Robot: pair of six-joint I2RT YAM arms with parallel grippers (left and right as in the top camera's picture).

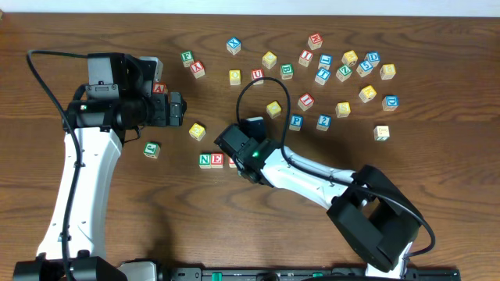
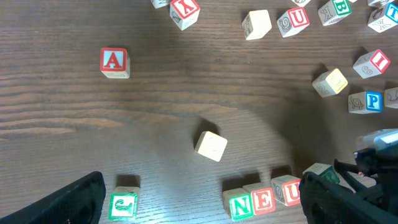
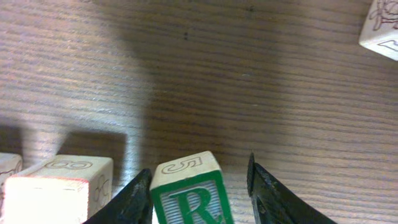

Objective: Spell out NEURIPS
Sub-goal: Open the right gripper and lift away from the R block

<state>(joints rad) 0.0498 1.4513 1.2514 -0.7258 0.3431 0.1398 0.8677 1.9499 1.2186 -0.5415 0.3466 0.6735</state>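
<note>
R (image 3: 189, 193) is bracketed by right gripper (image 3: 199, 167) beside U (image 2: 288, 190), clamping cannot be told; U could be knocked askew by a jaw. Left gripper (image 1: 181, 109) is spread.

From above, the light is bright and even, and the brown table (image 1: 180, 226) shows its wood lines clearly. The letters on the cubes look sharp. The arms throw only soft, faint shadows close beside them. A pale strip (image 1: 328, 5) at 12 o'clock looks washed out. In the left wrist view, a wide soft shadow darkens the wood from 3 to 5 o'clock. In the right wrist view, a big grey shadow runs from 12 o'clock down to 7 o'clock, and a light patch glows at 9 o'clock. The green R cube (image 3: 193, 199) at 6 o'clock is a bit fuzzy. The black fingers (image 3: 277, 202) beside it show no detail.
</note>
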